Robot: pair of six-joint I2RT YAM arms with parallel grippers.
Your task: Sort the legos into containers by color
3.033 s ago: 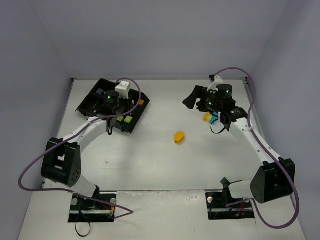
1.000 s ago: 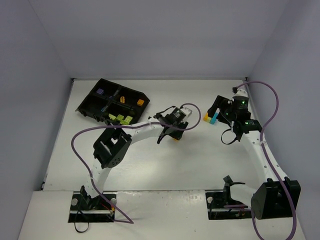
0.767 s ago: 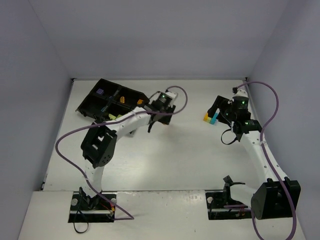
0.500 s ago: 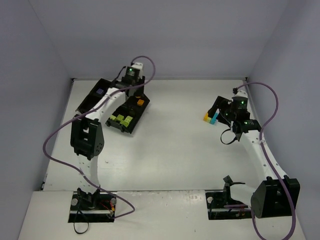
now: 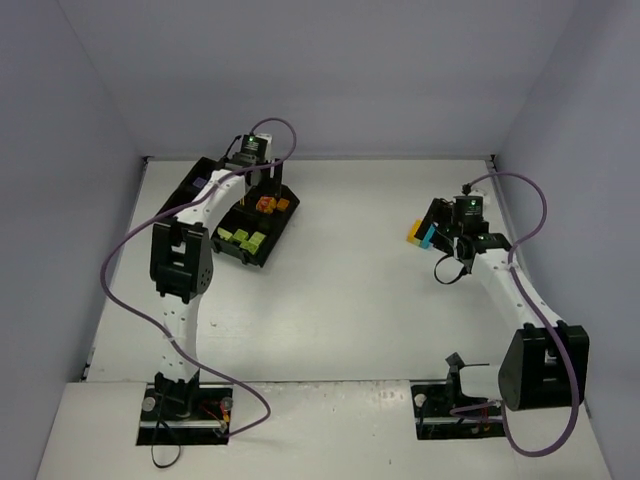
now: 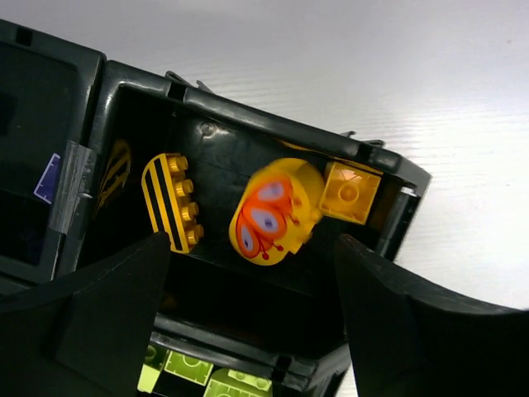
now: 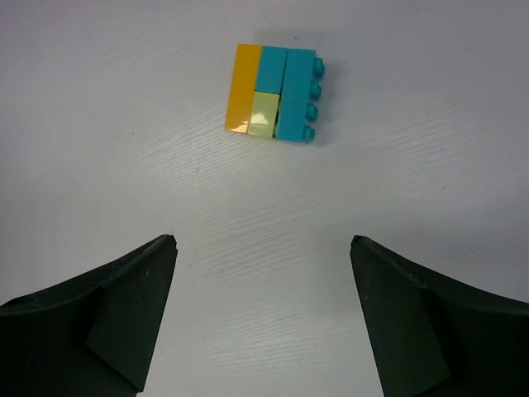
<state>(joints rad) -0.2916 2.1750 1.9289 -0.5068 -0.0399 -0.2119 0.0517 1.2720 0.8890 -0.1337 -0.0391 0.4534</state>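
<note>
My left gripper (image 5: 262, 185) hangs open over the black tray (image 5: 255, 262). In the left wrist view a round orange lego with a butterfly print (image 6: 273, 211) lies loose in one container, between a striped orange brick (image 6: 173, 201) and a square orange brick (image 6: 350, 192). It lies below the wide-apart fingers of the left gripper (image 6: 252, 240). Yellow-green legos (image 6: 198, 372) fill the neighbouring container and a purple one (image 6: 48, 178) shows at far left. My right gripper (image 7: 262, 241) is open and empty, short of a joined cluster: orange (image 7: 242, 87), teal (image 7: 293, 95) and yellow-green (image 7: 264, 114).
The tray's outer wall (image 6: 248, 112) runs diagonally, with bare white table beyond it. In the top view the brick cluster (image 5: 420, 235) sits on the table at right, just left of the right gripper (image 5: 436, 218). Purple cables loop around both arms.
The left arm swung from the table's middle to the tray with the round orange lego and opened; the piece now lies in the orange compartment. The right gripper came down toward the cluster.
</note>
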